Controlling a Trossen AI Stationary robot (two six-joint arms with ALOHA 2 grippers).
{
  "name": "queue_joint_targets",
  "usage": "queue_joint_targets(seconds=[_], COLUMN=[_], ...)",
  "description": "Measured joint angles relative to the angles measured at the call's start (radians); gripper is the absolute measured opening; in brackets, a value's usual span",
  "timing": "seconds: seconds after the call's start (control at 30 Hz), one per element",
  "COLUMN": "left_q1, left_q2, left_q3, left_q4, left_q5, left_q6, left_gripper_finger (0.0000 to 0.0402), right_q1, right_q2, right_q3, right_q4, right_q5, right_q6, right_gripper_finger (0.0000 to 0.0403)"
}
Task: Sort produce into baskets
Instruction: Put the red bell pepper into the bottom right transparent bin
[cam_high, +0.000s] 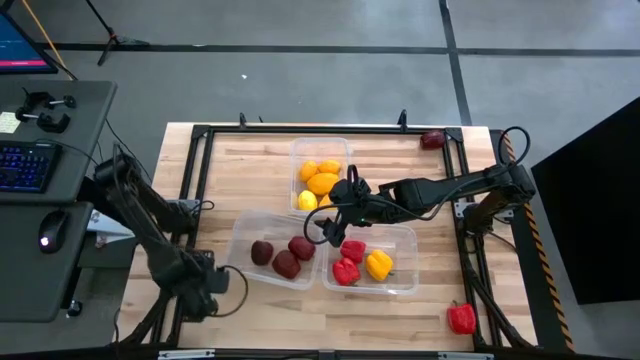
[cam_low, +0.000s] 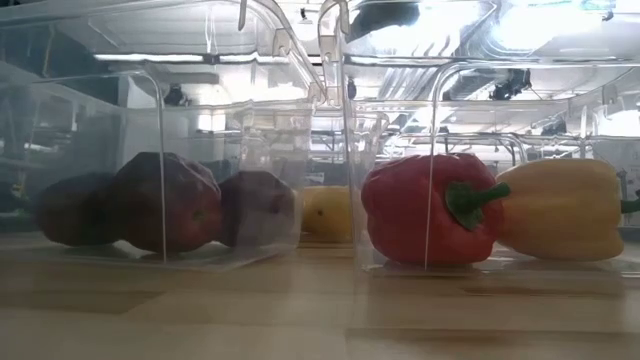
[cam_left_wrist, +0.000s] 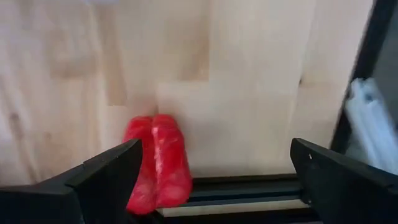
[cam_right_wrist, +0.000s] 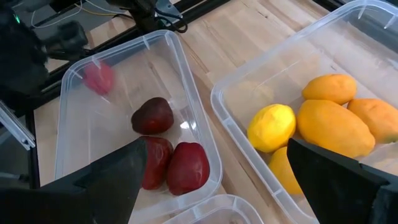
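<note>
Three clear tubs stand mid-table. The far tub (cam_high: 296, 150) holds lemons and orange citrus (cam_high: 322, 182). The near left tub (cam_high: 240, 228) holds three maroon fruits (cam_high: 285, 255). The near right tub (cam_high: 405, 240) holds red peppers (cam_high: 347, 262) and a yellow pepper (cam_high: 379, 264). My right gripper (cam_high: 328, 215) hangs open and empty between the tubs; its wrist view (cam_right_wrist: 216, 149) shows the maroon fruits (cam_right_wrist: 168, 155) and citrus (cam_right_wrist: 323, 124) below. My left gripper (cam_high: 205, 290) is open at the near left corner, above a red pepper (cam_left_wrist: 157, 163) that lies against the table's rail.
A maroon fruit (cam_high: 432, 140) lies at the far right corner and a red pepper (cam_high: 461, 318) near the near right corner. A black rail (cam_high: 190, 190) frames the table. A desk with a keyboard (cam_high: 25, 165) stands to the left.
</note>
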Motion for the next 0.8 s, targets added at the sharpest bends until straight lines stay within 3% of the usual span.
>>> queue_joint_targets(seconds=[0.27, 0.5, 0.8], left_q1=[-0.009, -0.005, -0.009], left_q2=[-0.146, -0.153, -0.153], left_q3=[-0.009, -0.167, -0.293], left_q4=[-0.156, 0.0, 0.05], left_q5=[-0.105, 0.051, 0.024], left_q6=[-0.118, -0.179, -0.18], left_gripper_finger=[0.0394, 0.0394, 0.0394], right_q1=[0.0, 0.0, 0.0], right_q2=[0.0, 0.0, 0.0], right_q3=[0.0, 0.0, 0.0], right_q4=[0.001, 0.001, 0.001], right_q5=[0.005, 0.025, 0.024], right_q6=[0.0, 0.0, 0.0], right_gripper_finger=[0.0374, 0.0374, 0.0374])
